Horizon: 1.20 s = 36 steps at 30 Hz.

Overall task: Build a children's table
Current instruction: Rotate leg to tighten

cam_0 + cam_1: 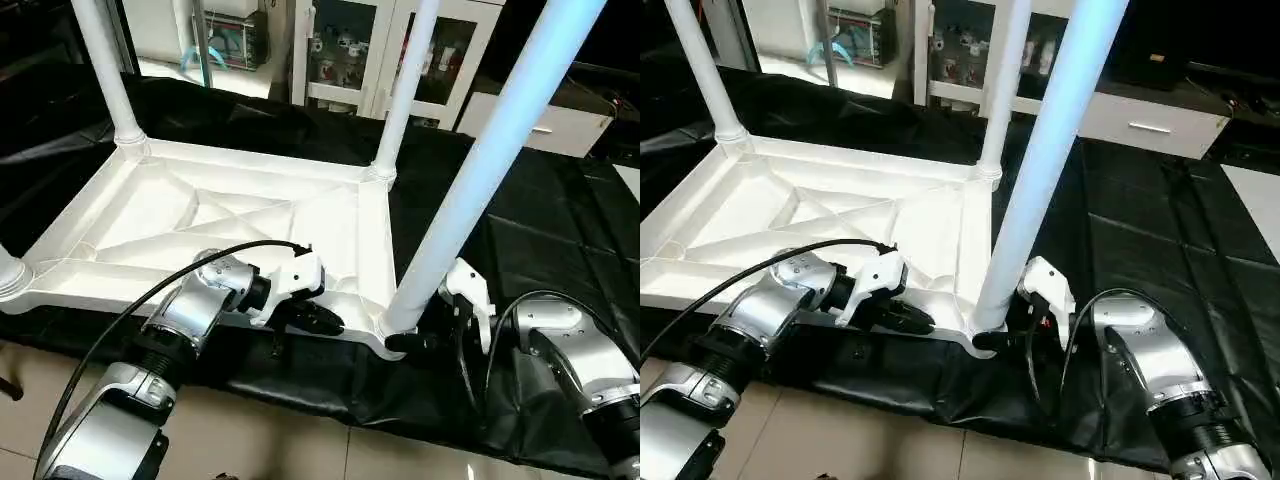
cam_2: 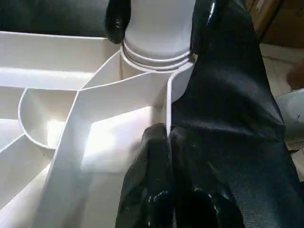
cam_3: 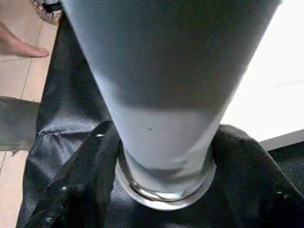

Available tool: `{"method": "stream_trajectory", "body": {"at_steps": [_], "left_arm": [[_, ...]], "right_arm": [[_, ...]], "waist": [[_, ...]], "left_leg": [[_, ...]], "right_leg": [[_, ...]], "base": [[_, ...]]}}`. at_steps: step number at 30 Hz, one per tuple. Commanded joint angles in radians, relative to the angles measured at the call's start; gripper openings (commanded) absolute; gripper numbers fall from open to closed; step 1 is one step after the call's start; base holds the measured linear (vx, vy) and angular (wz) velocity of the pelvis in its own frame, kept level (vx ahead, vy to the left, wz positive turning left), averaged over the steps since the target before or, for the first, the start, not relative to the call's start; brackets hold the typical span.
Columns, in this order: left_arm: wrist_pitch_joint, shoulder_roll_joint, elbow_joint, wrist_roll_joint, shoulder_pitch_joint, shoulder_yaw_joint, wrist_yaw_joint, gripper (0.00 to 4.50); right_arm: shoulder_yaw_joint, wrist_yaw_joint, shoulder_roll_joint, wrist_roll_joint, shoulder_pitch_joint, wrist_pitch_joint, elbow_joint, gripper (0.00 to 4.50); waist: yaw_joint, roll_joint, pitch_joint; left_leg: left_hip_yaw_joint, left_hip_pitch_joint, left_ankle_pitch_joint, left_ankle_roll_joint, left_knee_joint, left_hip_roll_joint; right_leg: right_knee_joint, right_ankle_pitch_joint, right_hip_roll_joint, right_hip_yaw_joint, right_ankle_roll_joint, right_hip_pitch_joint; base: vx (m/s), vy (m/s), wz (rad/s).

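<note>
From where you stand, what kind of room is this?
Probably a living room in a home, not a lab or workshop. A glass-door cabinet full of small items stands at the back, beside a white drawer unit. The upturned tabletop lies on a black sheet spread over a table on a tiled floor.

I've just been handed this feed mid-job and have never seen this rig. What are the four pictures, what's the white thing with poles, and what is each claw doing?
The two wide pictures come from the robot's head, looking down over its silver forearms. The other two come from cameras on its wrists.

The white plastic rectangular tabletop lies upside down on a black sheet, its X-ribbed underside facing up. The poles are white tapered tube legs standing in its round corner sockets.

The left gripper is shut on the tabletop's near rim, steadying it. The right gripper has one black finger on each side of the base of the near-right leg, where it enters its socket. Whether it squeezes the leg, I cannot tell.

A person's bare foot shows on the floor.
</note>
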Motion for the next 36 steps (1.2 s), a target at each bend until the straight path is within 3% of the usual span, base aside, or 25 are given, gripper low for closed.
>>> {"method": "stream_trajectory", "body": {"at_steps": [1, 9, 36], "left_arm": [[0.009, -0.011, -0.006, 0.015, 0.017, -0.046, -0.02, 0.0], [0.012, -0.009, -0.008, 0.016, 0.019, -0.05, -0.02, 0.0], [0.002, -0.003, 0.009, 0.023, 0.005, -0.052, -0.013, 0.0]], "right_arm": [[0.02, 0.015, -0.007, -0.018, -0.011, -0.009, 0.012, 2.78], [0.023, 0.019, -0.005, -0.025, -0.012, -0.015, 0.023, 2.51], [0.021, 0.008, 0.008, -0.036, -0.02, -0.033, 0.046, 2.49]], "waist": [[-0.001, -0.006, -0.064], [-0.002, -0.005, -0.064], [-0.001, -0.001, -0.065]], "left_leg": [[0.011, 0.006, -0.133, 0.087, -0.068, 0.014], [0.011, 0.007, -0.137, 0.085, -0.068, 0.014], [0.01, 0.008, -0.154, 0.075, -0.068, 0.014]], "right_leg": [[-0.043, -0.119, -0.021, 0.028, -0.262, 0.069], [-0.043, -0.118, -0.021, 0.028, -0.265, 0.069], [-0.042, -0.116, -0.02, 0.027, -0.27, 0.07]], "base": [[0.0, 0.0, 0.0], [0.0, 0.0, 0.0], [0.0, 0.0, 0.0]]}}
